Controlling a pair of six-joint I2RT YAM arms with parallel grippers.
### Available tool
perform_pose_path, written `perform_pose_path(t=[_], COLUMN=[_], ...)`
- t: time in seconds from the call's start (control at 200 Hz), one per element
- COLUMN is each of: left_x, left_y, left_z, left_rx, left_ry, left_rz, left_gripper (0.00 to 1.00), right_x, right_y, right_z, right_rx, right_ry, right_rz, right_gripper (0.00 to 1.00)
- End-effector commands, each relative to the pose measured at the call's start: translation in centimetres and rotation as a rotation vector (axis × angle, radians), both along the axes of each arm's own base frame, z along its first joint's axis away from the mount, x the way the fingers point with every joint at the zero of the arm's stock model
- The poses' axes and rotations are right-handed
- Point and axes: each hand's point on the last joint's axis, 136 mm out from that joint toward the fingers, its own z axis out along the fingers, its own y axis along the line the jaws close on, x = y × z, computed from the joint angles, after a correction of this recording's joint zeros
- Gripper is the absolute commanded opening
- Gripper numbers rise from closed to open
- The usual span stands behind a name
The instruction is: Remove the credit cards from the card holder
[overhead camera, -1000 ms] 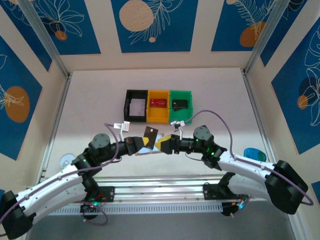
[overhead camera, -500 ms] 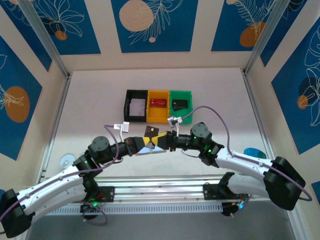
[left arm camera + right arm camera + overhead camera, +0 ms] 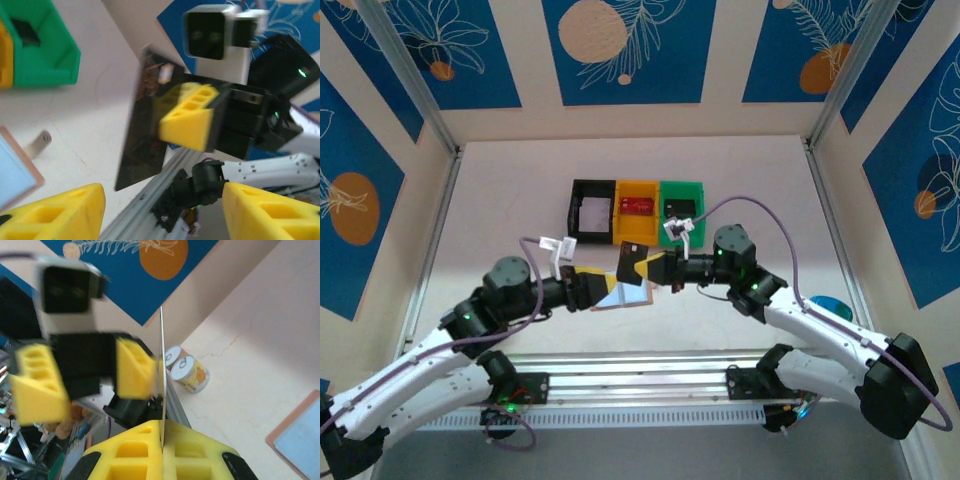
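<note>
The dark card (image 3: 142, 150) is changing hands. The left tool (image 3: 162, 192), clamped on it a second ago, is now standing wide with nothing between its fingers. The right tool (image 3: 161, 432) has closed and is pinching the card by its edge, up off the desk (image 3: 500, 200). The card holder (image 3: 620, 297) is lying open on the desk just below them, between the 2 arms. I reckon the right arm is now free to carry this card to 1 of the 3 bins (image 3: 682, 184) behind.
</note>
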Motion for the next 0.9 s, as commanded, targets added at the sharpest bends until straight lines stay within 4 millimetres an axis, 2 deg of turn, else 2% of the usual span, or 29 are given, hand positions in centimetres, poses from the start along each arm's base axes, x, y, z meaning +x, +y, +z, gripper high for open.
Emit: perform_pose_path(t=[0.0, 0.12, 0.28, 0.355, 0.665, 0.765, 0.895], left_x=[-1.7, -2.5, -2.7, -2.4, -2.3, -2.7, -3.2], left_y=[0.9, 0.0, -0.6, -0.4, -1.9, -2.4, -2.4], left_z=[-1.5, -1.3, -4.0, -4.6, -3.1, -3.4, -4.3], left_rx=[0.201, 0.244, 0.364, 0.388, 0.23, 0.199, 0.201], left_ry=[-0.029, -0.015, 0.05, 0.055, 0.088, 0.128, 0.158], left_rz=[-0.121, -0.242, -0.343, -0.348, -0.411, -0.449, -0.474], left_gripper=[0.66, 0.67, 0.67, 0.67, 0.67, 0.64, 0.51], right_x=[-3.9, -5.7, -7.2, -7.6, -8.6, -8.6, -8.5], right_y=[-0.6, -0.7, -0.4, -0.4, 0.6, 0.8, 0.9], right_z=[-1.5, -1.6, -0.7, -0.7, -1.4, -1.5, -1.5], right_rx=[-0.083, -0.087, -0.057, -0.057, -0.072, -0.079, -0.081], right_ry=[0.099, 0.137, 0.115, 0.109, 0.12, 0.12, 0.115], right_rz=[0.227, 0.343, 0.42, 0.44, 0.501, 0.506, 0.503], right_gripper=[0.0, 0.0, 0.0, 0.0, 0.0, 0.0, 0.0])
